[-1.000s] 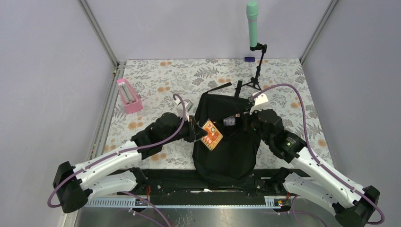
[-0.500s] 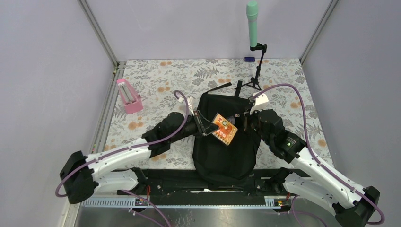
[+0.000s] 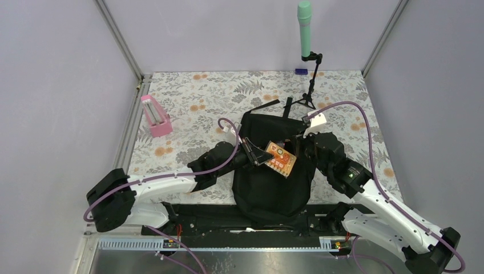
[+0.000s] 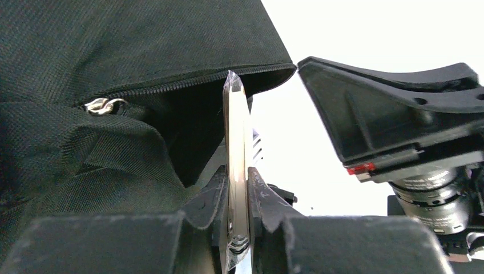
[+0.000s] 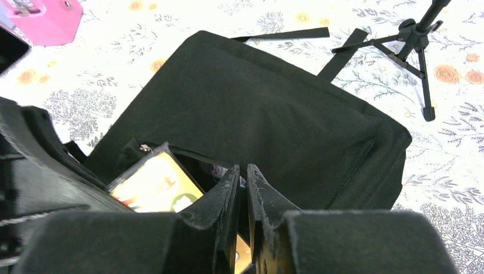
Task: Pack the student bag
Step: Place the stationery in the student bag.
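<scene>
At centre frame the left gripper (image 4: 237,178) pinches a flat orange card (image 3: 281,159) edge-on, long axis aimed into the student bag's (image 3: 268,188) mouth just ahead, whose lip the narrow right gripper (image 5: 242,170) apparently lifts.

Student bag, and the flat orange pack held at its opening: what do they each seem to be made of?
The student bag looks like woven synthetic fabric in matte black: a fine weave shows and it folds softly. Its zipper pull looks like metal. The flat orange pack is probably printed card in clear glossy film, since its thin edge ends in a shiny transparent seal.
</scene>
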`<control>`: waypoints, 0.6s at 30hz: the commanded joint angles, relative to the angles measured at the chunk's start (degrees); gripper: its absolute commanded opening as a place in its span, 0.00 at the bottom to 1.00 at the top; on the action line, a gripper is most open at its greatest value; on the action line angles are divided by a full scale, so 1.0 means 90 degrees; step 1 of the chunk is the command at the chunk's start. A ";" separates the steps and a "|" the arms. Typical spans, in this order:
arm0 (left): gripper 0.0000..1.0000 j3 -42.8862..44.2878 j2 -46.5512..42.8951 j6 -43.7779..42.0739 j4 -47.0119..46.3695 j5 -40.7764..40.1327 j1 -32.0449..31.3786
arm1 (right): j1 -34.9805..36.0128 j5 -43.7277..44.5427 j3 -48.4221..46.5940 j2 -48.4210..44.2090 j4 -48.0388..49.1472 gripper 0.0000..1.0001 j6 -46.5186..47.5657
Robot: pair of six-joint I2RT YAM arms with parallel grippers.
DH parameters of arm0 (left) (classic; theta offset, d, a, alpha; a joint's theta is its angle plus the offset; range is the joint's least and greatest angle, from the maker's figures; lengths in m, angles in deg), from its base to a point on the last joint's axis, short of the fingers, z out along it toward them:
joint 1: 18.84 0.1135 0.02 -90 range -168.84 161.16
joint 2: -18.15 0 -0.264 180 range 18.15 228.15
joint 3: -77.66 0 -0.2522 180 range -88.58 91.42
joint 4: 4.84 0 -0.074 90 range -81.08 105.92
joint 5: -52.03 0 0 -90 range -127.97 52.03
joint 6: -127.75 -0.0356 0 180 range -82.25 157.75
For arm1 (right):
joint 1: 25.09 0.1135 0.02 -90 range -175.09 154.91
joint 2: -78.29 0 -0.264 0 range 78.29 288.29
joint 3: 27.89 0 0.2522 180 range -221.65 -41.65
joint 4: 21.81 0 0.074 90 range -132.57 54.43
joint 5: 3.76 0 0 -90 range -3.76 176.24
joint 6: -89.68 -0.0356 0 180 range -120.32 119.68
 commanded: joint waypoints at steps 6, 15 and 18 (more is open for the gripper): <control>0.00 0.0144 0.0588 0.0848 -0.1282 -0.0143 -0.0212 | 0.0051 -0.0060 -0.0336 -0.0165 0.0370 0.16 -0.0040; 0.00 -0.0242 0.0691 0.1333 -0.1815 -0.0209 -0.0222 | 0.0042 -0.0043 -0.0272 -0.0055 0.0362 0.20 0.0139; 0.00 -0.0211 0.0691 0.1339 -0.1784 -0.0187 -0.0306 | 0.0044 0.0083 -0.0158 -0.0078 0.0309 0.23 0.0175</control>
